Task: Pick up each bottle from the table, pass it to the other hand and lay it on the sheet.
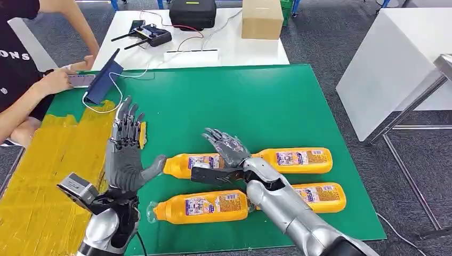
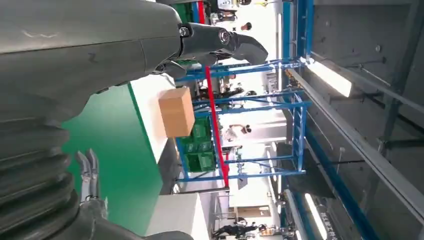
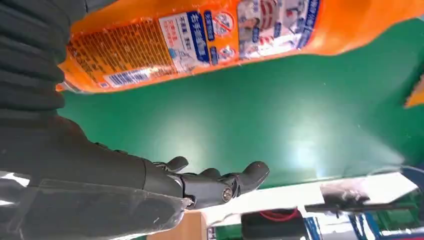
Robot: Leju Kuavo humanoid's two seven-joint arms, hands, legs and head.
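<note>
The orange plastic bottle with a printed label lies on the green-topped bench, long axis crosswise, cap end toward the left robot hand. The right robot hand hovers just above its middle, nearer, fingers spread, holding nothing; the left is likewise released, upright beside the yellow sheet.

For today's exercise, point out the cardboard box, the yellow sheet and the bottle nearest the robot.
cardboard box [image 1: 261, 18]: head view, front face.
yellow sheet [image 1: 37, 181]: head view, bare middle.
nearest bottle [image 1: 205, 206]: head view, label.
</note>
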